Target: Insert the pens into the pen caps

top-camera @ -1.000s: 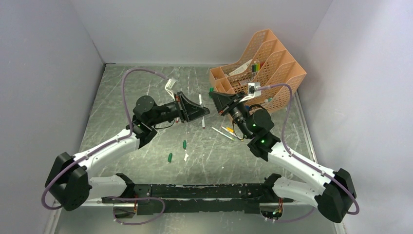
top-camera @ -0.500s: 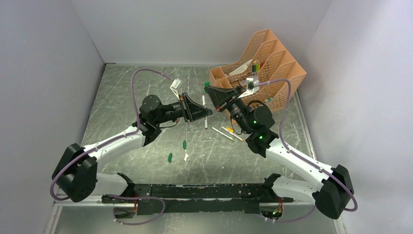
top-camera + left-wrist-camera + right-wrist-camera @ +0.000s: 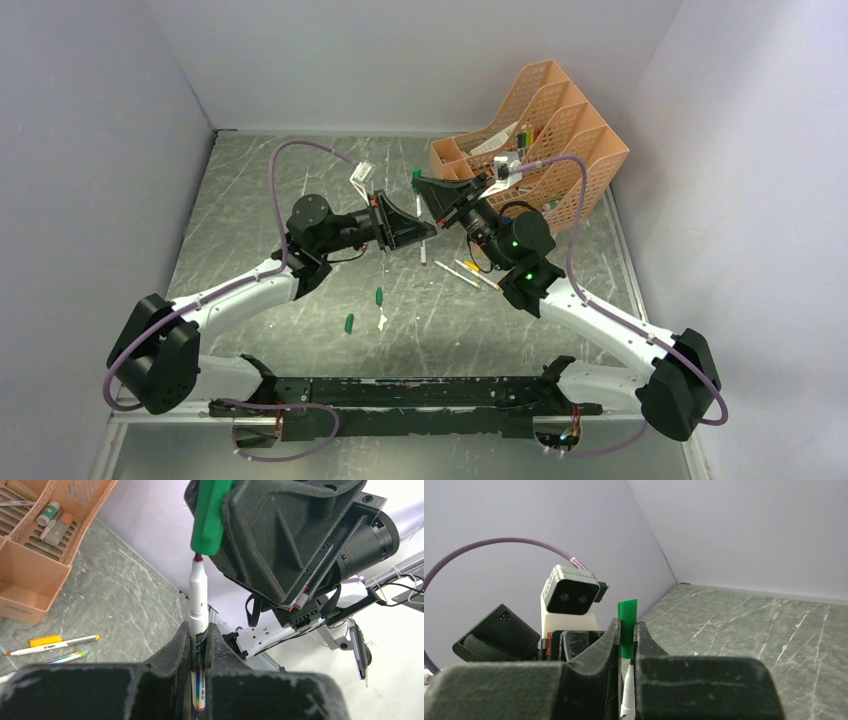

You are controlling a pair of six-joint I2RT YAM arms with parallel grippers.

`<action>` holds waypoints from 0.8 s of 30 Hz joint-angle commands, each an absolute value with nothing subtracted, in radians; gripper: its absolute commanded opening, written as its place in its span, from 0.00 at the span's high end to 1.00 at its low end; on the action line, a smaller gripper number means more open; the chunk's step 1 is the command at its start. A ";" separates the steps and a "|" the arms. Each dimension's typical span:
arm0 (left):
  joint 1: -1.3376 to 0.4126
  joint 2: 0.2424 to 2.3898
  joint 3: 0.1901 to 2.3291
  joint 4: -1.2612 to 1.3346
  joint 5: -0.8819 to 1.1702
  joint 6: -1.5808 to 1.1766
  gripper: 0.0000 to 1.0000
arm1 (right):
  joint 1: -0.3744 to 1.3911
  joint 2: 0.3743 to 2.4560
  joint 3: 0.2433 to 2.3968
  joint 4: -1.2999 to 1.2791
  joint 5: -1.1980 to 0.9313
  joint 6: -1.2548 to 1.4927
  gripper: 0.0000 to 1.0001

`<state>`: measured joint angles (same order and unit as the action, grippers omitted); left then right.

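We saw the left gripper point(image 3: 199, 636) clamped on a white pen point(image 3: 198, 595), raised above the table point(image 3: 260, 200) near its middle. Its dark tip sat at the mouth of a green cap point(image 3: 209, 515), which the right gripper point(image 3: 627, 628) pinched tight. Three loose caps point(image 3: 379, 295) lay on the table below.

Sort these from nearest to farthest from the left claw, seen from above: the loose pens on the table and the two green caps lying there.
1. Loose pens, just down-right of the left claw.
2. Upper green cap, down and left.
3. Lower green cap, farther down-left.
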<state>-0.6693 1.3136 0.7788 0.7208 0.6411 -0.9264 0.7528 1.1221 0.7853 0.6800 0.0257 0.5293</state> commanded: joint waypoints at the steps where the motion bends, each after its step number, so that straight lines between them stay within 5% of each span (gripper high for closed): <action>1: -0.674 1.285 0.818 0.744 0.666 -0.912 0.93 | 0.749 1.125 0.805 0.692 0.017 0.511 1.00; 24: -0.675 1.277 0.863 0.636 0.620 -0.830 0.93 | 0.749 1.077 0.774 0.652 0.004 0.523 1.00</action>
